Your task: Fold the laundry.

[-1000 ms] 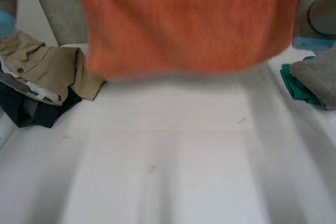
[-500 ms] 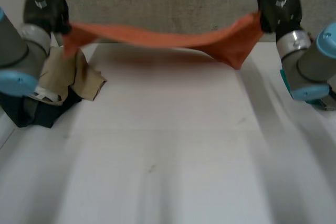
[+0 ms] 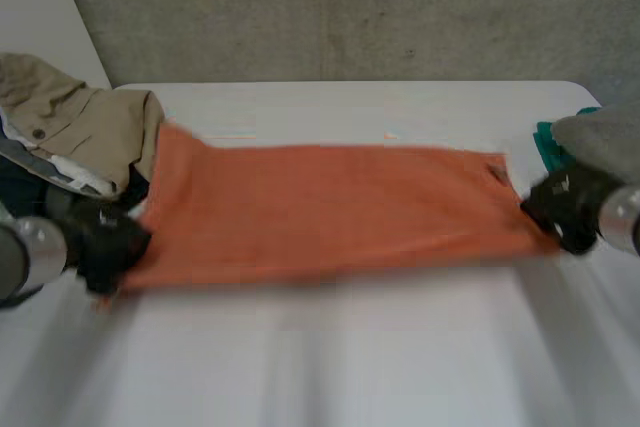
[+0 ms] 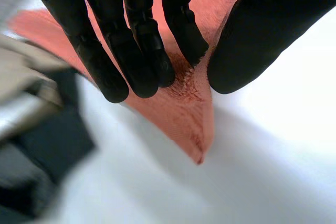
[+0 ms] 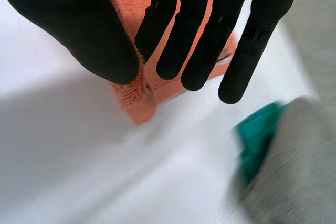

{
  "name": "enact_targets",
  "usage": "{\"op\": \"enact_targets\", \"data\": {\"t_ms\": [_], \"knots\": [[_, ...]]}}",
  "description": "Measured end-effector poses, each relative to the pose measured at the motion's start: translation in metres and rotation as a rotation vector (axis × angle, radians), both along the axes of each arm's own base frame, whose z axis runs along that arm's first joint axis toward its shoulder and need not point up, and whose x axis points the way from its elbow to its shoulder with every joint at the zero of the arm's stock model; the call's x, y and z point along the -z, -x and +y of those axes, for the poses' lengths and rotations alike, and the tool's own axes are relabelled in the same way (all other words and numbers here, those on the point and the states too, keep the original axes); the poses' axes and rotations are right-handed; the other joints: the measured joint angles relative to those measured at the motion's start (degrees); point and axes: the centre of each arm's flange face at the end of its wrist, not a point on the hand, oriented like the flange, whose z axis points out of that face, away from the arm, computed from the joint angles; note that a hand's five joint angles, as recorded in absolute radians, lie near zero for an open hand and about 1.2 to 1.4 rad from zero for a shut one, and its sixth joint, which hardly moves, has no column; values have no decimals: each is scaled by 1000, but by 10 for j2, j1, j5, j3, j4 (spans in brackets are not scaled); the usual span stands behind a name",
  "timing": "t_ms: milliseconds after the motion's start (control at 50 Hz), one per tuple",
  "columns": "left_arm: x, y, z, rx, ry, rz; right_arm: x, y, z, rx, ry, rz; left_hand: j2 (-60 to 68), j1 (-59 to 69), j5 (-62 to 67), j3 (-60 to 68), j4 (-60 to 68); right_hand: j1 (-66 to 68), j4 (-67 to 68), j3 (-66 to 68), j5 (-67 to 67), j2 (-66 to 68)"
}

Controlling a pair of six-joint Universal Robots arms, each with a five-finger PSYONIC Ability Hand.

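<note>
While the orange towel (image 3: 320, 207) lies spread flat on the white table (image 3: 350, 357), the left hand (image 3: 105, 242) pinches one near corner between thumb and fingers, the right hand (image 3: 560, 209) the other.

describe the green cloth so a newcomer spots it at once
Start at the white table and follow the spread orange cloth to the right hand. Just beyond lies a grey cloth; the green cloth peeks out at its edge, the only green thing.

No legible text, label, brand, number or sign anywhere.
</note>
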Motion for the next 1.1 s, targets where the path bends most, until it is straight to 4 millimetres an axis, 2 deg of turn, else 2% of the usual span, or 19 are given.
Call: {"op": "enact_targets", "data": {"t_ms": [60,100,240,460,480,580,720,860,1040,1060,1080,1100], "knots": [[0,-3,19,59,-70,-66,5,7,18,-39,-79,81,0,0,0,0,0,0,0,0,0,0],[-1,-2,23,80,-73,-80,8,8,22,-53,-93,101,0,0,0,0,0,0,0,0,0,0],[-9,11,9,79,12,-51,17,6,14,-33,-48,82,0,0,0,0,0,0,0,0,0,0],[-12,40,-56,20,173,43,30,0,-41,115,158,-62,0,0,0,0,0,0,0,0,0,0],[-12,41,-58,20,180,46,30,0,-42,118,162,-66,0,0,0,0,0,0,0,0,0,0],[-15,57,-100,19,333,106,35,-4,-62,158,231,-137,0,0,0,0,0,0,0,0,0,0],[-16,79,-144,27,507,151,45,-13,-84,187,320,-176,0,0,0,0,0,0,0,0,0,0],[3,94,-167,25,545,151,56,-21,-102,215,384,-170,0,0,0,0,0,0,0,0,0,0],[30,114,-177,41,545,145,72,-25,-120,255,414,-139,0,-1,0,0,0,0,-6,-5,-4,-3],[31,116,-177,46,546,147,75,-26,-122,256,413,-132,-86,-80,-59,-75,-78,-42,-63,-62,-60,-65],[33,118,-177,49,548,148,76,-26,-122,257,413,-130,-97,-103,-78,-96,-99,-64,-101,-100,-98,-94],[34,120,-177,55,551,150,79,-27,-124,257,413,-124,-236,-252,-202,-232,-227,-184,-210,-222,-212,-222]]}}
